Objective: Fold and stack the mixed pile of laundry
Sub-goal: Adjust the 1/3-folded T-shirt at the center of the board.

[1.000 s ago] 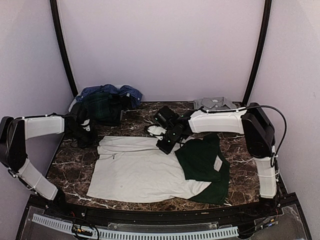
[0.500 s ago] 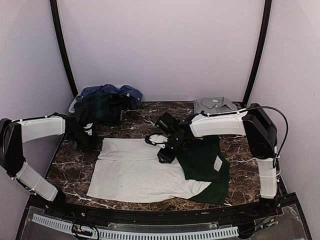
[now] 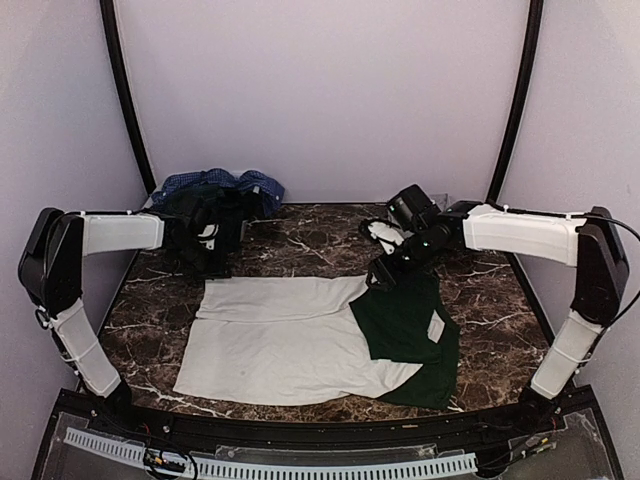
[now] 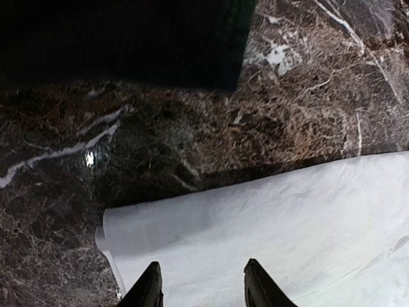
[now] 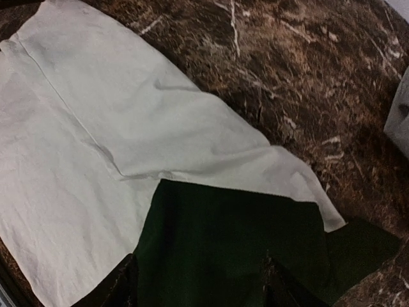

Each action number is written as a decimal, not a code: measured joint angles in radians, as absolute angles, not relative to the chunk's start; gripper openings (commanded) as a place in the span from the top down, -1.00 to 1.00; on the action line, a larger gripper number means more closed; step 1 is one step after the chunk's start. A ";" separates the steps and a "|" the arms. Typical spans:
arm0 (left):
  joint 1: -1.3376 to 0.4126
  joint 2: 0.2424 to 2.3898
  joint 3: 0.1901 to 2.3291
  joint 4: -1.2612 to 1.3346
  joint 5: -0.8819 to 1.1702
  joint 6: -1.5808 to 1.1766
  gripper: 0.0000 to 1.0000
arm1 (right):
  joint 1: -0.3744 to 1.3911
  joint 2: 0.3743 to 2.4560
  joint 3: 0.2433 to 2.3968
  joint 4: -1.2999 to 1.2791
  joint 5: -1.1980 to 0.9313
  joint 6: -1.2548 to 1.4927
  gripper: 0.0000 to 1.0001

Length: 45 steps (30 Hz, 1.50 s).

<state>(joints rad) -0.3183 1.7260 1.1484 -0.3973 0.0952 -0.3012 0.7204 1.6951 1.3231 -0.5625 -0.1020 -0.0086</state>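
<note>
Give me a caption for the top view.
Left gripper and right gripper hover open above the white tee spread on the marble table.

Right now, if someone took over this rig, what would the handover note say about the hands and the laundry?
Left hand: open, empty, over the far-left corner of the white tee.
Right hand: open, empty, over its dark green sleeve.
Tee lies spread flat, far edge folded over. Unfolded pile sits at the far-left corner.
To do: finish folding the tee, then fold and stack the pile.
</note>
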 measured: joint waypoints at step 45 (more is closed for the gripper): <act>-0.179 1.760 0.960 -0.158 0.250 -0.487 0.97 | 0.828 1.652 0.972 -0.567 -0.113 0.244 -0.05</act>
